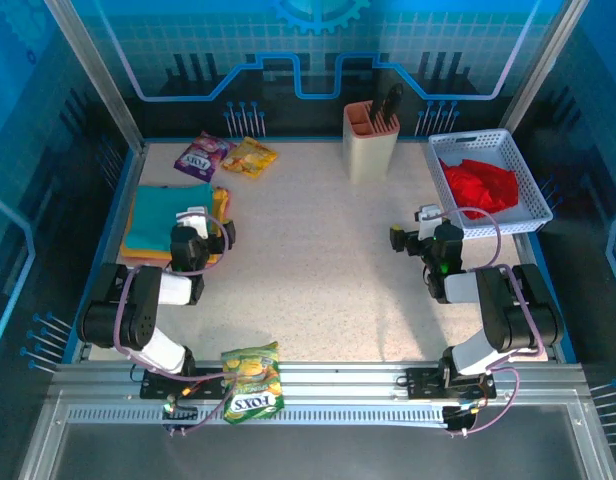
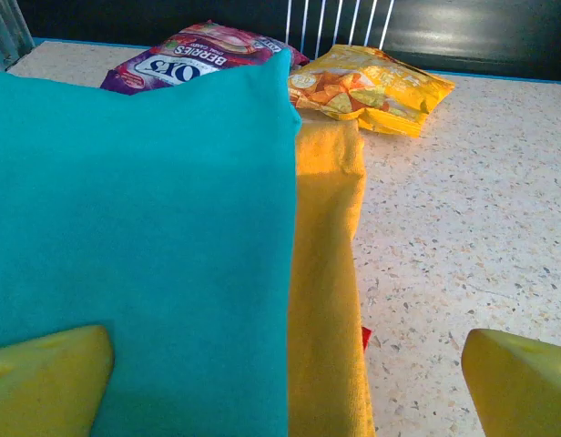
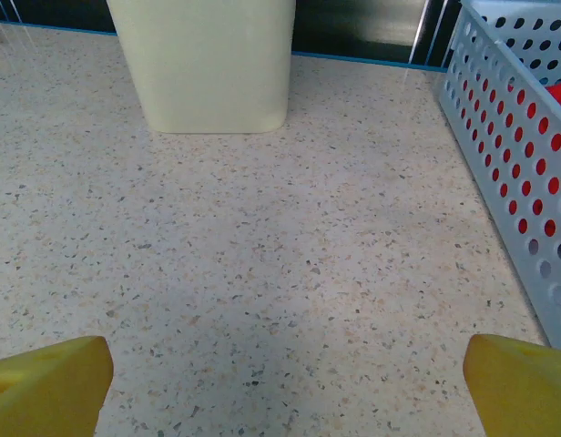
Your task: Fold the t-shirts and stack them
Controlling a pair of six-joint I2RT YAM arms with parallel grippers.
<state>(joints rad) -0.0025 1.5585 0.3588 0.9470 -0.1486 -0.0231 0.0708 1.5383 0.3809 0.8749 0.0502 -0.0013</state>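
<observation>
Resting on the rail at 6 o'clock, nearest of all, is a green snack packet (image 1: 253, 385). Both arms sit folded, elbows bent toward their bases, wrists level and aimed at 12 o'clock. At 9 o'clock the left fingers (image 1: 200, 228) stand spread wide, holding nothing, low over the right edge of the folded teal t-shirt (image 2: 135, 237), which partly covers the orange-yellow t-shirt (image 2: 326, 300). At 3 o'clock the right fingers (image 1: 425, 228) are equally wide and empty above bare table (image 3: 262, 273), just beside the white basket (image 3: 508, 164). The red t-shirt (image 1: 480, 185) lies crumpled in that basket at 2 o'clock. Farther back stand a beige holder (image 1: 373, 145) at 12 o'clock and a purple packet (image 1: 201, 157) and a yellow packet (image 1: 250, 156) at 11.
</observation>
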